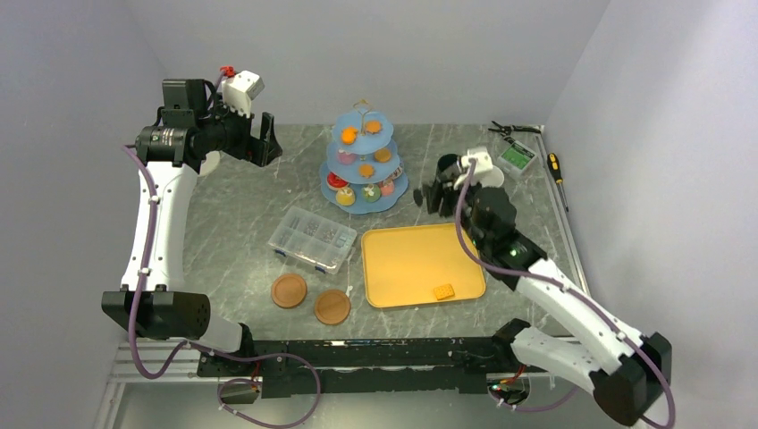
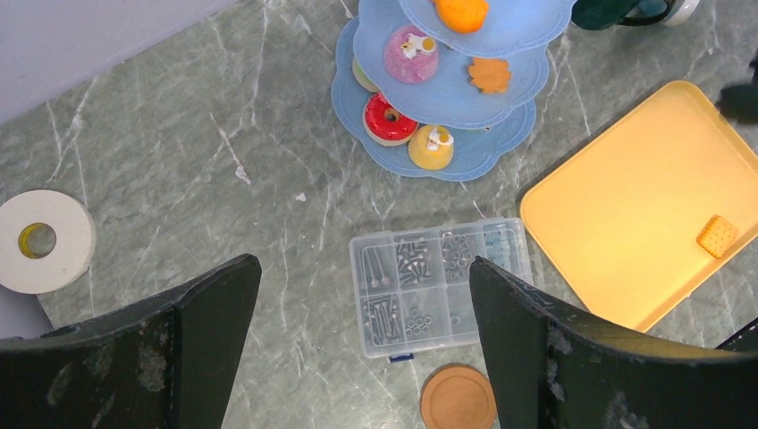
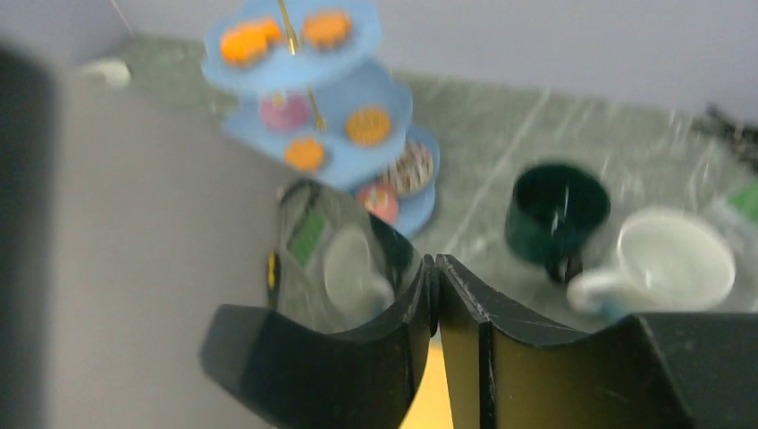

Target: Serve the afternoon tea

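Top external view puts the left gripper [image 1: 266, 138] high over the table's far-left corner, its claw spread wide and holding nothing, well apart from everything. Below it, the left wrist view shows a roll of tape [image 2: 45, 241] by the left edge. Two round coasters [image 1: 289, 290] [image 1: 332, 307] lie bare near the front edge, with the clear box [image 1: 313, 238] just behind them.

At the middle of the far side stands the three-tier stand [image 2: 478, 163], all its tiers already carrying sweets, a red doughnut [image 2: 390, 118] among them. On the yellow tray [image 1: 420, 255] to its right only one biscuit [image 1: 442, 291] remains, near the tray's front-right corner.

The right gripper [image 1: 432, 195] hangs between the stand and the mugs. Its wrist view is blurred, so I cannot tell whether the claw is pinching anything. The dark-green mug [image 3: 556, 214] and the white mug [image 3: 675, 259] stand side by side behind the tray.

My judgement: loading the stand is nearly finished and the last biscuit comes next. That calls for a firm hold on the biscuit, then a lift over the tray toward the stand. Room is tight between stand and mugs. The front is open. A screwdriver [image 1: 555, 166] lies along the right edge.
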You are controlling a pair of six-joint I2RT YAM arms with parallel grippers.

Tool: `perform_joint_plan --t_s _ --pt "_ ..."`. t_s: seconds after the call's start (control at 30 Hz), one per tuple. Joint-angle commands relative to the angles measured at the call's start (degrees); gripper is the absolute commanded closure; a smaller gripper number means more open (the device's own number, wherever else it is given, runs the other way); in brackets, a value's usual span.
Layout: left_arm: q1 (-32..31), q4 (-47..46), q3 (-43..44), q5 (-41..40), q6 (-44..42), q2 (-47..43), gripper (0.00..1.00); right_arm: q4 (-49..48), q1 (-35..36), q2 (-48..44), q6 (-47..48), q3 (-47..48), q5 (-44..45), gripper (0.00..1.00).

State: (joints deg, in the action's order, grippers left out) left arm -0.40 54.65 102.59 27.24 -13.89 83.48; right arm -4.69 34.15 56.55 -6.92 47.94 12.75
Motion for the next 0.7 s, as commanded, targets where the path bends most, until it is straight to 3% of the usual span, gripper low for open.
perform_joint_plan --t_s 0.0,0.17,0.67 --pt "0.2 -1.5 0.8 1.8 -0.5 -1.5 0.07 9.6 3.2 -8.2 -7.6 -7.8 7.3 0.43" --pt "0.2 -1.4 0.7 1.9 -0.4 -1.7 0.07 16.1 9.7 -13.2 -14.2 -12.5 16.1 0.44" --pt "0.2 -0.8 0.9 1.8 -0.7 -1.1 0.07 35.3 25.6 -14.0 -37.1 -15.7 35.2 0.45"
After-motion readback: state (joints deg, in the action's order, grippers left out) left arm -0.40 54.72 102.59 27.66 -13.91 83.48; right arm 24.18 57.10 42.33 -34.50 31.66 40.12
